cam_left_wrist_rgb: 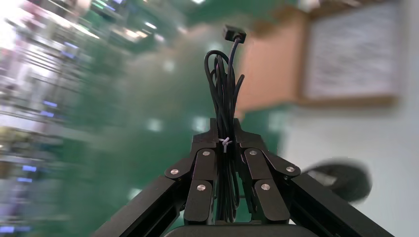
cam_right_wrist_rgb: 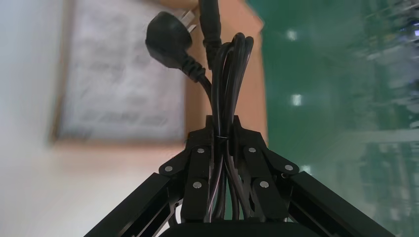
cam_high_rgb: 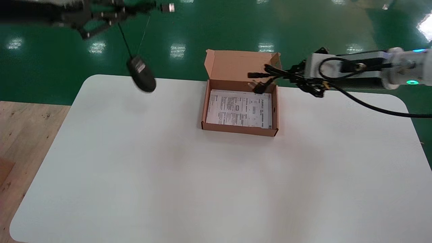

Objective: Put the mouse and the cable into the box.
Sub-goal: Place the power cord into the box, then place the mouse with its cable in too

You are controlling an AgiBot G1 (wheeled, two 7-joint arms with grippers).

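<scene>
The right tool [cam_right_wrist_rgb: 222,132], clamped on the bundled power cable [cam_high_rgb: 262,75], is hovering over the box's [cam_high_rgb: 240,130] far right corner and probably needs lowering next, while the left tool [cam_left_wrist_rgb: 226,136] is dangling the mouse [cam_high_rgb: 141,77] by its cord [cam_left_wrist_rgb: 225,94] left of the box.

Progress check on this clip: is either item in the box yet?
Nothing is in yet: the box holds only a printed sheet. In hand: the left gripper is shut on the mouse's bundled cord, the mouse dangling in the air; the right gripper is shut on the cable, above the box's far right corner. Left: release both inside.
</scene>
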